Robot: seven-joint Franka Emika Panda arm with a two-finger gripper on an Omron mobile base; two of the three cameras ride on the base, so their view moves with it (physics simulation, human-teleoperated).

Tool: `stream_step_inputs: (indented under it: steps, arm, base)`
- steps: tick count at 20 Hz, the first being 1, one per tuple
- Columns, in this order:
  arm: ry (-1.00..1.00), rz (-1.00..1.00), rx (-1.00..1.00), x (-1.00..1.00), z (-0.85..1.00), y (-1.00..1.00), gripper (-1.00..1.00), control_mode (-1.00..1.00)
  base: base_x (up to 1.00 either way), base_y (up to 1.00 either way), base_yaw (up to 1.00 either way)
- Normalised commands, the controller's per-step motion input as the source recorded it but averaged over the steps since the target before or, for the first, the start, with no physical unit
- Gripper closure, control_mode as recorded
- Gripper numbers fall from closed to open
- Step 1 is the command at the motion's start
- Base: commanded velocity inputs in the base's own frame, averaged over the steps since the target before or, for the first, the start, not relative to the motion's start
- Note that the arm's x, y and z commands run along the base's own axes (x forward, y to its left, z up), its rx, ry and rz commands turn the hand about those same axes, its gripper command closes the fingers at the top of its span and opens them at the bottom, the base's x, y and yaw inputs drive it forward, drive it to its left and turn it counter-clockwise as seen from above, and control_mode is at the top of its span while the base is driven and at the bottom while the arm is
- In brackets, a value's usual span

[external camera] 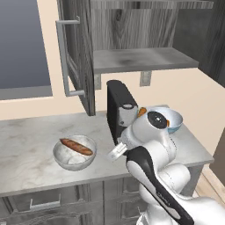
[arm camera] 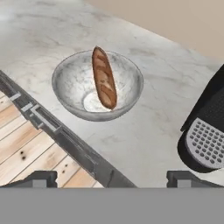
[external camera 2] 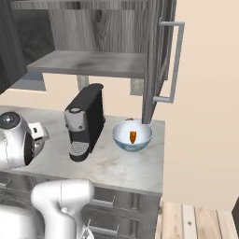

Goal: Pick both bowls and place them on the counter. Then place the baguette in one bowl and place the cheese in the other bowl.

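The grey-white marbled bowl [external camera: 74,153] [arm camera: 97,85] stands on the counter [external camera: 26,145] [arm camera: 153,113] near its front edge. The reddish-brown baguette [external camera: 77,146] [arm camera: 104,78] lies slanted inside it, one end resting on the rim. At the counter's right end, the white bowl with blue pattern [external camera: 176,119] [external camera 2: 122,140] holds the orange cheese wedge [external camera 2: 133,136]. My gripper [arm camera: 111,178] is open and empty. It hangs above the counter's front edge, apart from the marbled bowl and between it and the coffee machine.
A black coffee machine [external camera: 116,110] [external camera 2: 86,119] [arm camera: 210,131] stands between the two bowls. Overhead are a grey shelf board [external camera: 140,59] and an open cabinet door [external camera: 74,57] [external camera 2: 158,60]. A small orange-brown lump [external camera: 141,111] lies behind the patterned bowl.
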Motion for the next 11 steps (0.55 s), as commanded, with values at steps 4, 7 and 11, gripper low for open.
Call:
stream_step_inputs:
  steps: [4,7,11]
  arm:
    - [-0.10,-0.03,0.02,-0.72,0.44,-0.25,-1.00,-1.00]
    - [-0.08,-0.03,0.01,-0.67,0.36,-0.18,-1.00,-1.00]
    - [-0.08,-0.03,0.02,-0.47,0.03,-0.33,-1.00,-1.00]
  base:
    - [0.00,0.00,0.00]
    - [0.00,0.00,0.00]
    - [0.00,0.00,0.00]
